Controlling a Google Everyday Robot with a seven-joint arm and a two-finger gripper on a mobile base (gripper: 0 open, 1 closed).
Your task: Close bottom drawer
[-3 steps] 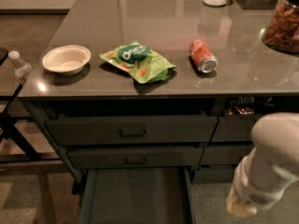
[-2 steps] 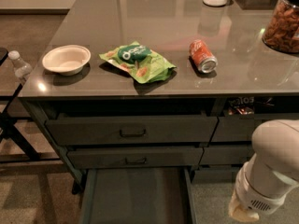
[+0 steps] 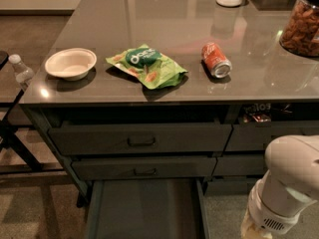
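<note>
Finds the white arm link (image 3: 291,183) a touch lower than a second ago, low at the right edge; everything else unmoved. Cannot tell how wide the gripper stands, at the bottom edge below that link. Shows the bottom drawer (image 3: 147,208) pulled well out from under the shut middle drawer (image 3: 144,167), its front cut off by the bottom edge. Holds on the counter (image 3: 174,14) a white bowl (image 3: 70,63), a green snack bag (image 3: 147,66) just beside it, a red can (image 3: 216,60) lying on its side, and a nut jar (image 3: 301,26) far right.
</note>
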